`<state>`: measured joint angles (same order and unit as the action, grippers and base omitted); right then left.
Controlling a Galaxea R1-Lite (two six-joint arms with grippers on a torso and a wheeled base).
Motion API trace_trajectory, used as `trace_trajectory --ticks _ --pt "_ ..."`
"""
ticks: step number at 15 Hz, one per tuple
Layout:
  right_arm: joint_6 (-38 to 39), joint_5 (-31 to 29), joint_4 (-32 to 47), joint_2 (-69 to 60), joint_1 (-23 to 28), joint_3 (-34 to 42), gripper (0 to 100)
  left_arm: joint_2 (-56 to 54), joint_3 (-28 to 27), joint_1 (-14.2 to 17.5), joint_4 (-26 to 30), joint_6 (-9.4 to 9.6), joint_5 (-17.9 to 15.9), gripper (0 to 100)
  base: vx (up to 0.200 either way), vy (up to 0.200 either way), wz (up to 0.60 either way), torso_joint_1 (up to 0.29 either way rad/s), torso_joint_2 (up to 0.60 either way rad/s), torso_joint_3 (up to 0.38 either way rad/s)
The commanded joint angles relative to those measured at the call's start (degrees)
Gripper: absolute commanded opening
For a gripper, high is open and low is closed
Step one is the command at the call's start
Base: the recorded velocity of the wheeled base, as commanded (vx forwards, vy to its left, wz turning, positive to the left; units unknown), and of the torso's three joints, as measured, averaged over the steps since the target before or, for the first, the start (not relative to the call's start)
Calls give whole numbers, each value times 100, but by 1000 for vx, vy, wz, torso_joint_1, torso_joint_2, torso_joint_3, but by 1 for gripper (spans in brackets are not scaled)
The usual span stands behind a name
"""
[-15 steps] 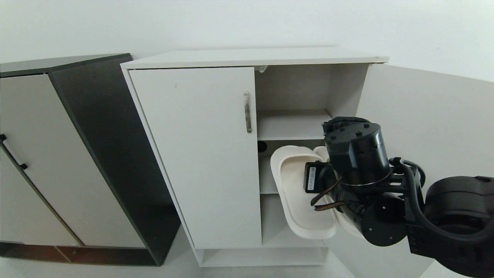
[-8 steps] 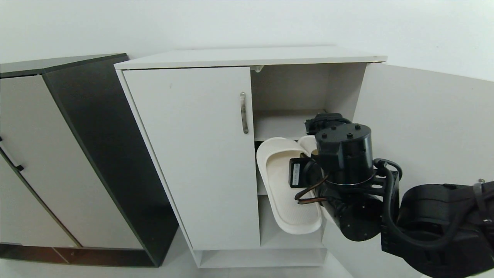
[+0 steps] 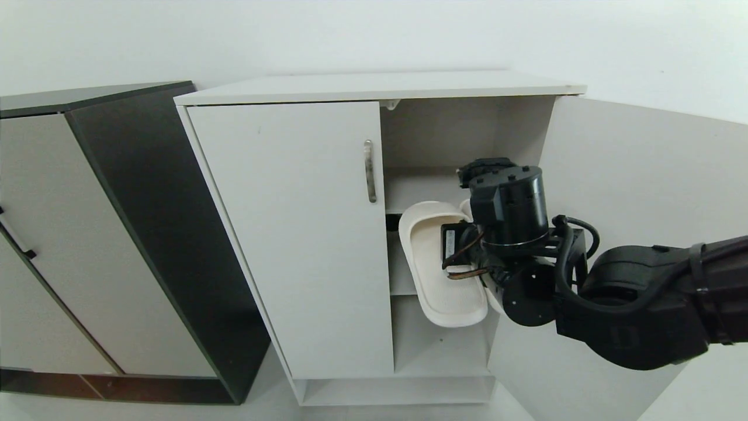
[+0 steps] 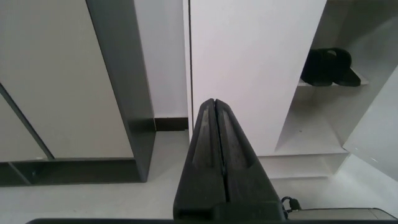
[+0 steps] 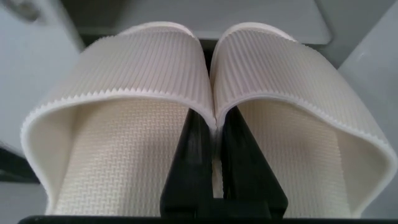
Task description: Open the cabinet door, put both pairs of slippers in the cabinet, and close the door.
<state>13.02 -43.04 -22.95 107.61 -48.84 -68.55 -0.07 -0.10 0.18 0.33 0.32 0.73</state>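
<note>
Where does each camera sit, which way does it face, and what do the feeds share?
Head view: on the head, facing forward and down at the cabinet; the right arm shows at the right, holding the cream slippers.
Left wrist view: on the left wrist, facing along the shut left hand toward the closed left door.
Right wrist view: on the right wrist, facing along the right hand, shut on the cream slippers, into the cabinet.
Shared: head and right wrist views both show the cream slippers.
</note>
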Motion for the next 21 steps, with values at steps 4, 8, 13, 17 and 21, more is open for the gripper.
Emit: trace_trajectory --ticks 4,8,13,17,21 --pt "-28 -29 10 -29 94 -115 0 7 -8 -1 2 3 -3 0 100 0 0 0 1 0" --pt "-89 -29 10 -47 155 -203 0 7 -8 -1 2 3 6 0 200 0 0 5 4 2" --pt "-80 -29 -34 6 217 -194 0 7 1 -1 2 -5 6 0 200 0 0 3 5 2" --pt "-89 -20 -157 67 217 -150 0 7 1 -1 2 -14 6 0 50 0 0 1 1 -1" --pt "-80 33 -227 261 261 -203 0 7 1 -1 2 -14 6 0 0 0 0 0 0 0"
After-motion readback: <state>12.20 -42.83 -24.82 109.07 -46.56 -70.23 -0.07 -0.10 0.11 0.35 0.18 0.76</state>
